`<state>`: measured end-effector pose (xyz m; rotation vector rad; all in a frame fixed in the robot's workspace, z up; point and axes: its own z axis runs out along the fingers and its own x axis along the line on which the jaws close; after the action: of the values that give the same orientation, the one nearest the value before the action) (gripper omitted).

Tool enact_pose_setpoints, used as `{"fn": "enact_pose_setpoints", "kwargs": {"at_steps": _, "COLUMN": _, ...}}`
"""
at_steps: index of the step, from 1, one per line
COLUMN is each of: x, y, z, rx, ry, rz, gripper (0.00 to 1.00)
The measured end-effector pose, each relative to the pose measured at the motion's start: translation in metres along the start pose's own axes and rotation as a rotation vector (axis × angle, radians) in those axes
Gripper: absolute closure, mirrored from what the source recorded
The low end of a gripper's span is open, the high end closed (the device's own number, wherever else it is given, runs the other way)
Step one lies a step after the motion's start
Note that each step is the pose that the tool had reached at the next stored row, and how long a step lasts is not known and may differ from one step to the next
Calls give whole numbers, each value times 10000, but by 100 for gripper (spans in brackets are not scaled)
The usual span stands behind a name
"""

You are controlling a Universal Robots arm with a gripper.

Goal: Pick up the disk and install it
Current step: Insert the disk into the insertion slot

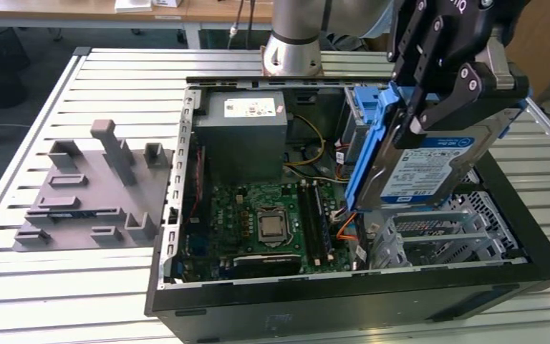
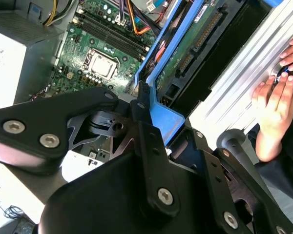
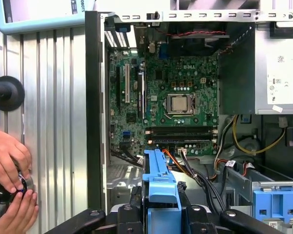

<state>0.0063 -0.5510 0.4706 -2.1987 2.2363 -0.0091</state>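
Note:
My gripper (image 1: 435, 118) is shut on the disk (image 1: 426, 172), a silver drive with a white-and-blue label in a blue plastic carrier. The disk hangs tilted over the right side of the open computer case (image 1: 351, 304), just above the metal drive cage (image 1: 447, 236). In the second wrist view the blue carrier (image 2: 165, 119) sits between the black fingers (image 2: 146, 146), and its blue rails face the camera. In the first wrist view the carrier (image 3: 158, 180) juts out from the gripper (image 3: 158, 217) toward the motherboard.
Inside the case lie the green motherboard (image 1: 266, 222) and the grey power-supply box (image 1: 246, 136). A grey moulded fixture (image 1: 89, 193) stands on the slatted table (image 1: 26, 287) at the exterior view's left. A person's hands (image 3: 10, 170) work a knob beside the case.

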Motion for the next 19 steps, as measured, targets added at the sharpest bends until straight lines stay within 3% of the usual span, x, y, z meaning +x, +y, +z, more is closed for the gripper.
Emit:
{"fn": "enact_pose_setpoints", "kwargs": {"at_steps": 12, "x": 6, "y": -42, "z": 40, "rx": 0, "ry": -3, "rz": -1, "gripper": 64}}
{"fn": "enact_pose_setpoints", "kwargs": {"at_steps": 19, "x": 44, "y": -126, "z": 69, "rx": 1, "ry": -5, "rz": 6, "gripper": 64}}
